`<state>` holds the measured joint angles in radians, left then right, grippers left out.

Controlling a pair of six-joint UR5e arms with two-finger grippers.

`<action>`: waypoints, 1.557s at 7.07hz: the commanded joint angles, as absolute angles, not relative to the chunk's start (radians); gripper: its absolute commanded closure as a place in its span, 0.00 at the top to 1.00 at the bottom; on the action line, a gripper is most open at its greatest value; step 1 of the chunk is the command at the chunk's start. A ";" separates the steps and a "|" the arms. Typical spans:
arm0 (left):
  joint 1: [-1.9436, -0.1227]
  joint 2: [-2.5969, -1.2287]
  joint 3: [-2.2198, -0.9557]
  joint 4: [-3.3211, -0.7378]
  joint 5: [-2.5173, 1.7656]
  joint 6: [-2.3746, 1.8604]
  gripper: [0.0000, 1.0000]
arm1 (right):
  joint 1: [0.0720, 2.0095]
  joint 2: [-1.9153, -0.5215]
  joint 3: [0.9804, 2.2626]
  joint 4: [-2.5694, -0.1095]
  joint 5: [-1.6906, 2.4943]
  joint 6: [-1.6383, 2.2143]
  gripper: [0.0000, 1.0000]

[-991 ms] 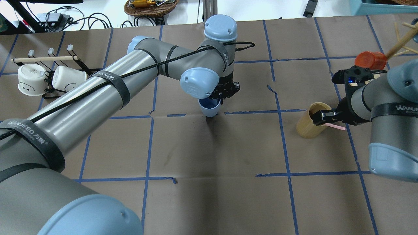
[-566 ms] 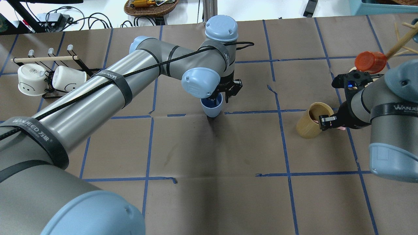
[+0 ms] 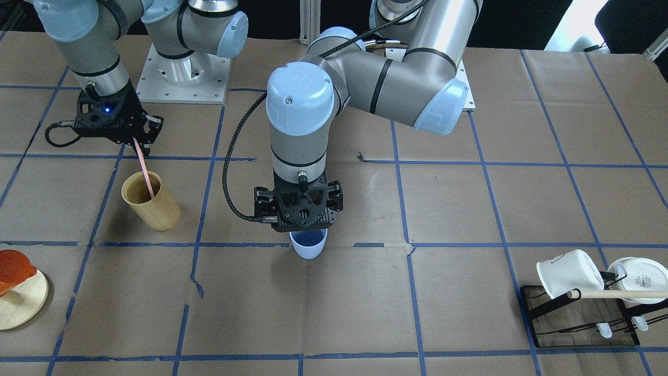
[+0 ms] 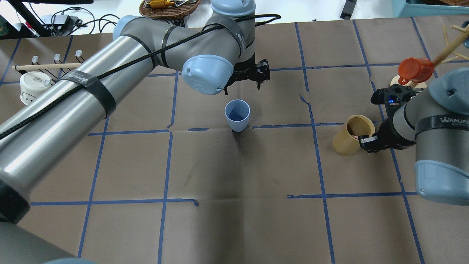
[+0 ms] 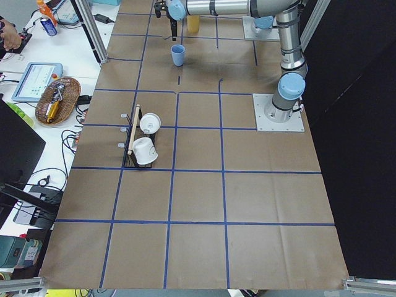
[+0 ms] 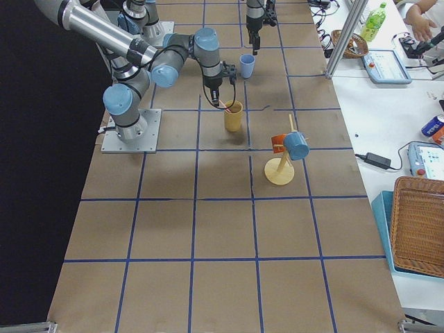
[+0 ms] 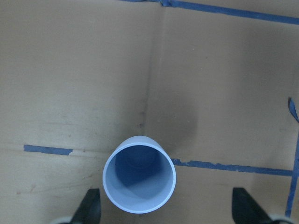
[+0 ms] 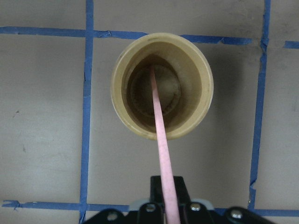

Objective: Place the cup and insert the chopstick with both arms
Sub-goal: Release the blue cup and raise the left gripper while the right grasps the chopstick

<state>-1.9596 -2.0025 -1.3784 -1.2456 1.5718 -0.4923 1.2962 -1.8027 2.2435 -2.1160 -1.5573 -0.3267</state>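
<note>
The cup (image 4: pixel 237 114) stands mid-bench (image 4: pixel 234 220), below the left end effector (image 4: pixel 242 87) and apart from it. To its right stands the holder (image 4: pixel 351 137) — the chopstick (image 8: pixel 161 154) leans in it, its top gripped by the right end effector (image 3: pixel 142 149).

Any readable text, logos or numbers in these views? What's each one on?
"WANJE", cut off by the picture's edge: black strap on the right arm.
White print on the left arm's black strap: too small to read.
Print on the white cup in the rack: blurred.
Nothing else is legible.
</note>
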 commanded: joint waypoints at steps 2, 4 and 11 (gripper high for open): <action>-1.823 -1.866 -1.390 -1.405 1.572 -0.200 1.00 | 1.296 -1.805 2.232 -2.115 -1.559 -0.330 0.19; -1.706 -1.763 -1.434 -1.486 1.571 -0.137 1.00 | 1.296 -1.805 2.218 -2.100 -1.557 -0.328 0.12; -1.549 -1.563 -1.500 -1.664 1.578 -0.012 1.00 | 1.296 -1.809 2.038 -1.882 -1.555 -0.315 0.01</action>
<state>-1.5502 -1.5835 -1.4915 -1.6590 1.5794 -0.0173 1.2962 -1.8070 2.1053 -1.9631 -1.5552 -0.3225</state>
